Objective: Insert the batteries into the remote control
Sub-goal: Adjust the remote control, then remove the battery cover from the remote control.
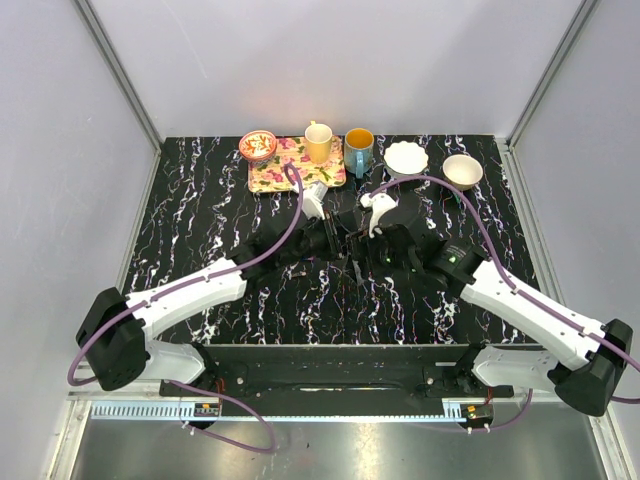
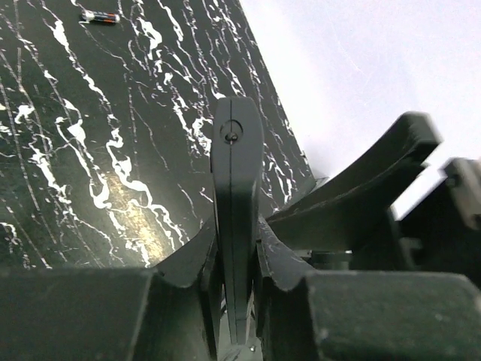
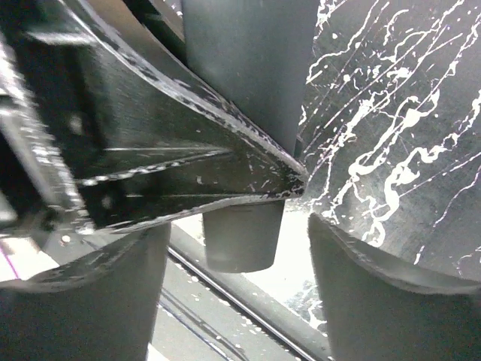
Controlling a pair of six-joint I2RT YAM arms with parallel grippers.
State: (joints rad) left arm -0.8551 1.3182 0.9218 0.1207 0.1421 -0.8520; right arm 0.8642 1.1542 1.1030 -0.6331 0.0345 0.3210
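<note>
The remote control (image 2: 236,173) is up off the surface (image 2: 90,150), and my left arm (image 1: 190,290) holds it on its thin edge. The left jaws are squeezed tight on it, one on each flat side, and its long end sticks out past them. My right arm (image 1: 520,295) reaches in from the other side, so both arms meet near the middle of the surface, just in front of the flowery tray (image 1: 275,180). The right jaws stand apart with a clear gap, one on each side of the remote's end. They do not seem to pinch it, and I see nothing small held in them. One battery (image 2: 100,16) lies on its side on the surface, well apart from the remote, out past its far end. I can't find any other batteries in these views. I also can't see the side where the batteries go, so I can't tell if the little door is off or if a battery is inside. My guess is that we are near the start. The remote is picked up and held steady, but at least that one battery is not in yet. What is left, I think, is to turn the slot so I can reach it, grab the battery with the right jaws, and push it in the right way round.
</note>
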